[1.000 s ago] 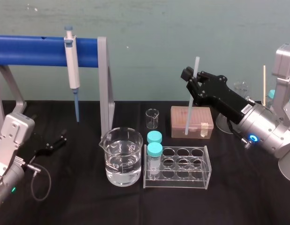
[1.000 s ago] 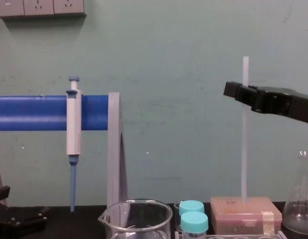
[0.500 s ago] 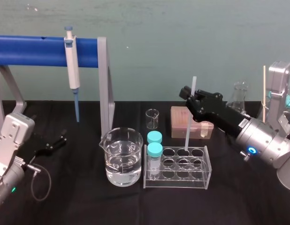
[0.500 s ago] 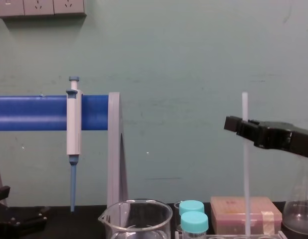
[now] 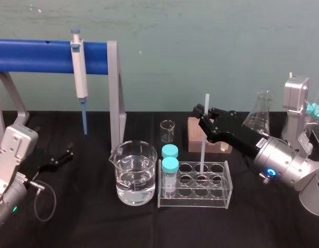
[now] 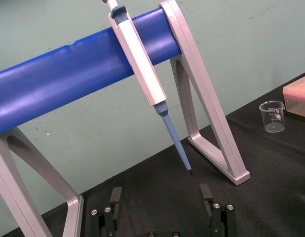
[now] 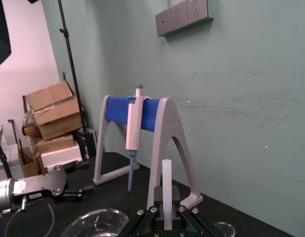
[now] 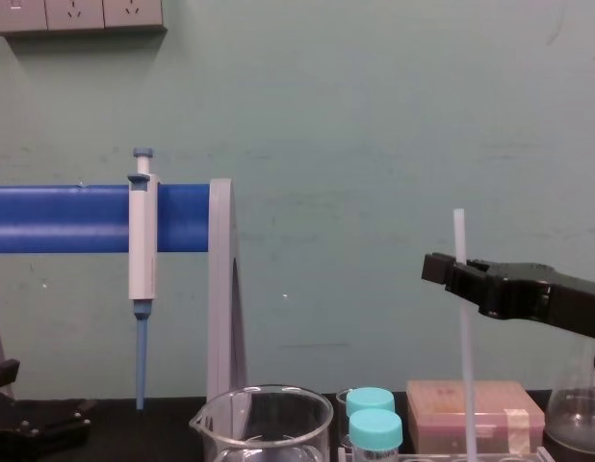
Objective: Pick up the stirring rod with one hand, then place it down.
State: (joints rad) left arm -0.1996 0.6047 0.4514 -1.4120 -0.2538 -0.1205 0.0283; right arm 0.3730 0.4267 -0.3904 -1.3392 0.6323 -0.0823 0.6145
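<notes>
1. Firstly, the stirring rod (image 5: 203, 144) stands nearly upright in the right gripper (image 5: 203, 117). The jaws are closed on it a little below its top end. Its lower end reaches the middle back opening of the clear test-tube rack (image 5: 222, 199); whether it touches the bottom I cannot tell.
2. Seemingly the rod is light and stiff, since it hangs straight from a single pinch with no sag.
3. Likely it is smooth and slippery, and brittle if glass. Flat jaws may let it slide or swing, so a firm but gentle squeeze seems wise.
4. Sensibly, the hold belongs high on the shaft, as now, so the long lower part stays plumb and free to set down.
5. Meanwhile the left gripper (image 6: 160, 195) sits parked low at the left near the blue stand (image 5: 41, 56), jaws wide apart and empty.
6. Lastly, no brand or writing can be read. The small beaker (image 5: 168, 131) has faint marks and the right arm a white label, both too small to make out.
</notes>
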